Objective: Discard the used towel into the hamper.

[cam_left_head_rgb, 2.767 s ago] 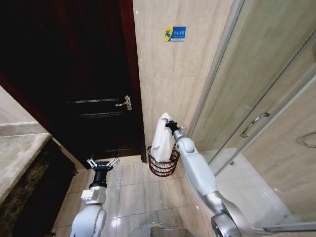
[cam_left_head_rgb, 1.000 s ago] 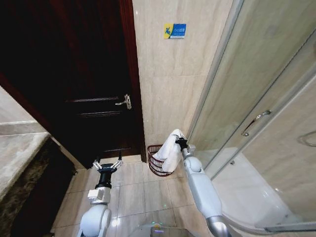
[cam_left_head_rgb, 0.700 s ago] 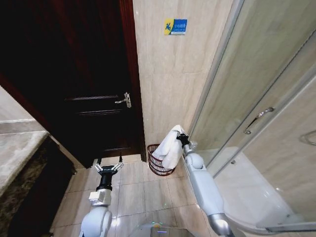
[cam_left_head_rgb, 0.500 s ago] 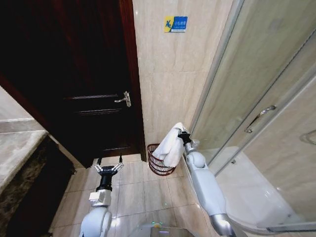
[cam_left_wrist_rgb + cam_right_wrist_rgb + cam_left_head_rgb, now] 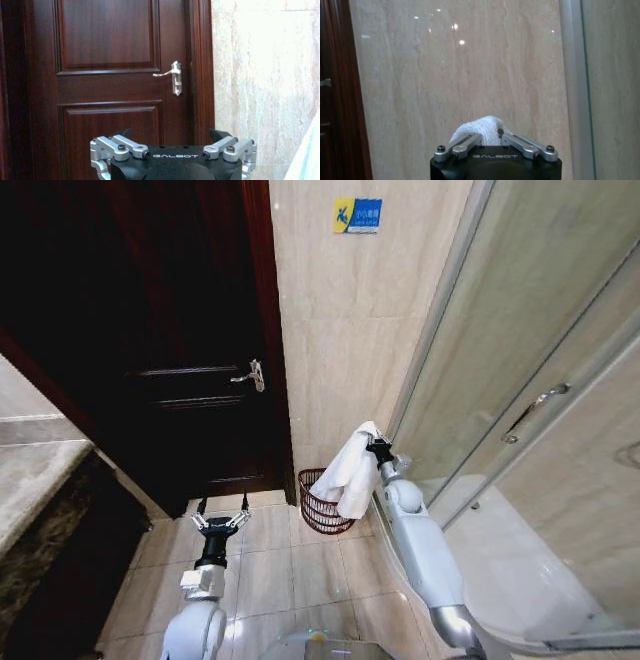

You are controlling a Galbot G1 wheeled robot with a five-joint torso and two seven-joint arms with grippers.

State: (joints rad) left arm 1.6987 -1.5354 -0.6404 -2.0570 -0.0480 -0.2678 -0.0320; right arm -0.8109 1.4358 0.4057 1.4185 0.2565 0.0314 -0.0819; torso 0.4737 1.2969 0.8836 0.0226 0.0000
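The towel [image 5: 352,470] hangs off to the hamper's [image 5: 322,505] right rim rather than squarely over its mouth, so a release here could drape it across the edge or drop it onto the floor tiles. The hamper stands on the floor against the wall, beside the door frame. The right gripper [image 5: 376,448] is clamped on the towel's top fold. The left gripper [image 5: 219,521] hangs spread wide and empty, low before the door [image 5: 190,330].
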